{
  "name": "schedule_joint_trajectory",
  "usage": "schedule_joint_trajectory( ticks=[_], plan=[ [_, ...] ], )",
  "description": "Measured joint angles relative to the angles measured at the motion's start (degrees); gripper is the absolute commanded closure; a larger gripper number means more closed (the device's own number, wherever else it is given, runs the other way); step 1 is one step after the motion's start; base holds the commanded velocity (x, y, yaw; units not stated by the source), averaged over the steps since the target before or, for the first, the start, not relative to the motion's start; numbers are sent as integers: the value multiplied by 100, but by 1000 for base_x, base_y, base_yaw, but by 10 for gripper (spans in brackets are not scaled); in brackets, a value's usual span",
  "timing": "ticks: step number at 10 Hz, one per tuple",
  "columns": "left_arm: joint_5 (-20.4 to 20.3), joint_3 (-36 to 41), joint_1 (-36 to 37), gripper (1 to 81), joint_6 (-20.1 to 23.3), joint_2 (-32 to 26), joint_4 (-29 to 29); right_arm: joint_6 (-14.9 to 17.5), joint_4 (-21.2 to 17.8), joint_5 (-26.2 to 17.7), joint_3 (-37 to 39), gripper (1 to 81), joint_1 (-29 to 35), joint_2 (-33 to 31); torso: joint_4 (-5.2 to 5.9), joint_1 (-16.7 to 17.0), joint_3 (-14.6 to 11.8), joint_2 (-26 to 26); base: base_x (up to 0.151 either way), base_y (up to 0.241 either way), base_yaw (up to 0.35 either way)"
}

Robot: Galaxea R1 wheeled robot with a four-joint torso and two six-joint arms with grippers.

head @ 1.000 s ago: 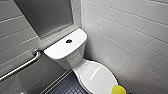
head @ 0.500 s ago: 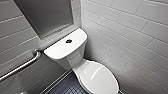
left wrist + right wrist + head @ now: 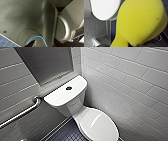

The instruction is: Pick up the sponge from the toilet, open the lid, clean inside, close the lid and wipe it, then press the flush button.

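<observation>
A: Now then, where is the sponge [image 3: 140, 21] sitting?
B: It is showing large and close in the right wrist view, bright yellow, beside the rounded edge of the lid [image 3: 104, 8], with dark blue floor tile [image 3: 113, 28] showing between the two. Its lower end is narrowing into the right gripper [image 3: 133, 45]; the fingers are looking clamped on it.
A: And the toilet [image 3: 75, 109]?
B: Lid is lying flat over the bowl, white and glossy, catching a streak of light. The tank [image 3: 62, 98] is standing in the corner against the tiled wall [image 3: 130, 79], its flat top carrying the flush button [image 3: 68, 88], dark and round, mid-top.
A: Surroundings?
B: A metal grab bar [image 3: 22, 113] is running along the wall left of the tank. A grey panel [image 3: 47, 64] is hanging above it.
A: Left gripper [image 3: 31, 44]?
B: It is sitting against the robot's own dark body, a corner of blue tile showing beside it. Cannot tell whether it is open or closed.
</observation>
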State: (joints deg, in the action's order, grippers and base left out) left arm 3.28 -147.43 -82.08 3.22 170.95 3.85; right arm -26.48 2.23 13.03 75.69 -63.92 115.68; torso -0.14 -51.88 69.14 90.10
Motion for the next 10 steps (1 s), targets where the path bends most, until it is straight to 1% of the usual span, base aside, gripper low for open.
schedule_joint_trajectory(
  ticks=[1, 2, 4, 5, 7, 9, 10],
  plan=[
    [-4, 2, 0, 10, 0, 2, 0, 11, 30, -39, -456, 811, 173, -241, 0, 0, 2, 0, 0, 0, 0],
    [-9, 0, 0, 10, 0, 0, 0, 11, 44, -83, -739, 811, 491, -385, 0, 0, 0, 0, 0, 0, 0],
    [-9, 0, 2, 10, -2, 0, 0, 13, 57, -405, -1042, 811, 1420, -269, 0, 0, 2, 0, 0, 0, 0],
    [-9, 0, 2, 10, 0, -2, -2, 11, 57, -660, -1067, 811, 1927, -74, 0, 0, 2, 0, 0, 0, 0],
    [-9, 0, 0, 10, 0, -2, -2, -6, 57, -1268, -786, 811, 2750, 502, 0, 0, 2, 0, 0, 0, 0],
    [-6, 0, 2, 10, -2, -6, -5, -67, 55, -1843, -1, 811, 3318, 1370, 0, 0, 2, 0, 0, 0, 0],
    [-12, 0, 5, 10, -2, -16, -5, -108, 55, -2030, 325, 811, 3479, 1743, 0, 0, 2, 0, 0, 0, 0]
  ],
)
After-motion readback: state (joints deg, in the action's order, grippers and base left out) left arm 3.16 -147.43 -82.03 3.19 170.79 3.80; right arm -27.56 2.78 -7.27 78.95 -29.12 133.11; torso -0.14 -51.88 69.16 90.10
